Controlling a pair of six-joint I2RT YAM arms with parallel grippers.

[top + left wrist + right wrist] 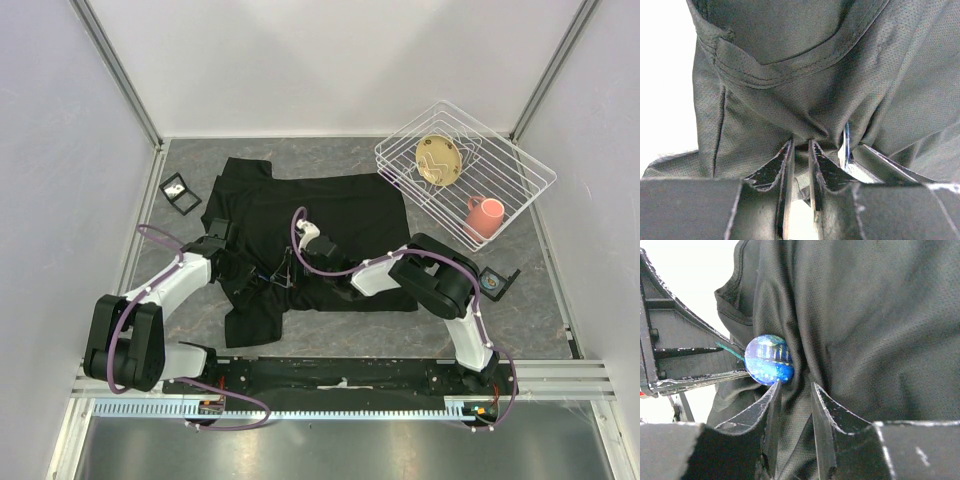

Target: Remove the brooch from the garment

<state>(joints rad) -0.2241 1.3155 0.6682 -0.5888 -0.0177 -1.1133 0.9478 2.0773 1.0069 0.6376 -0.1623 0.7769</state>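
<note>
Right hand (pixel 796 386) sat part-open astride a garment (pixel 875 315) fold just beside the blue brooch (pixel 769 360), left hand (pixel 800 144) sat slightly open over cloth nearby; closing there risked grabbing fabric, not brooch.

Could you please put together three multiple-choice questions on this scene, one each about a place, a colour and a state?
1. Where is the pink cup?
A. on a shelf
B. in the wire basket
C. inside a drawer

2. What colour is the brooch?
A. red
B. gold
C. blue

3. The left gripper is:
A. slightly open over the garment
B. wide open in the air
C. holding a spoon

Answers:
1 B: the top view shows it lying among the basket's wires.
2 C: the right wrist view shows it round and blue against the black fabric.
3 A: the left wrist view shows fabric and a small gap between its fingers.
</note>
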